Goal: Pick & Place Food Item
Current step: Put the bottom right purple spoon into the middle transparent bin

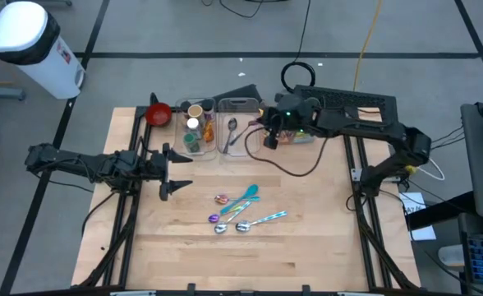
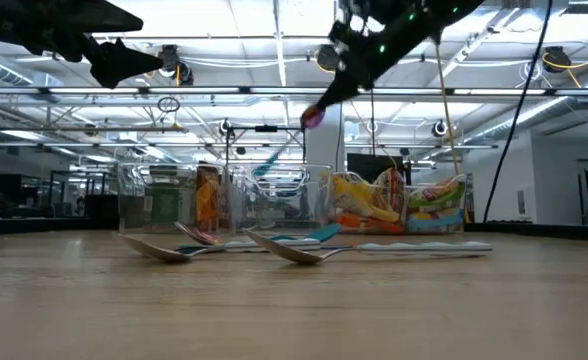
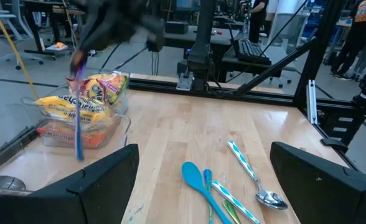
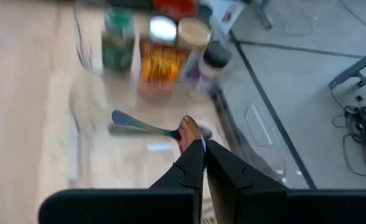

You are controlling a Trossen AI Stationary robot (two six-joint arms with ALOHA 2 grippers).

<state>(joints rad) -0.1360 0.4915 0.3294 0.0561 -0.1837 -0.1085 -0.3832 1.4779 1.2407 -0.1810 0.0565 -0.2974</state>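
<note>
My right gripper (image 1: 264, 123) is raised over the clear bins at the table's far side and is shut on a spoon (image 3: 78, 118) with a purple bowl end and a blue handle. It also shows in the low view (image 2: 319, 105). The spoon hangs over the middle bin (image 1: 237, 123). My left gripper (image 1: 176, 171) is open and empty, raised over the table's left part. Several other spoons (image 1: 246, 210) lie flat on the middle of the table. My right gripper pinches the spoon by its purple bowl end (image 4: 189, 129) between its two fingertips. The fingers come from above, slanting down. The spoon is lifted clear, and its blue handle (image 3: 78, 134) slants down to one side of the fingers.
A bin of jars and bottles (image 1: 194, 127) stands left of the middle bin, which holds a dark spoon (image 1: 232, 131). A red bowl (image 1: 158, 113) sits at the far left corner. A black cable (image 1: 295, 168) loops over the table near the snack bin.
</note>
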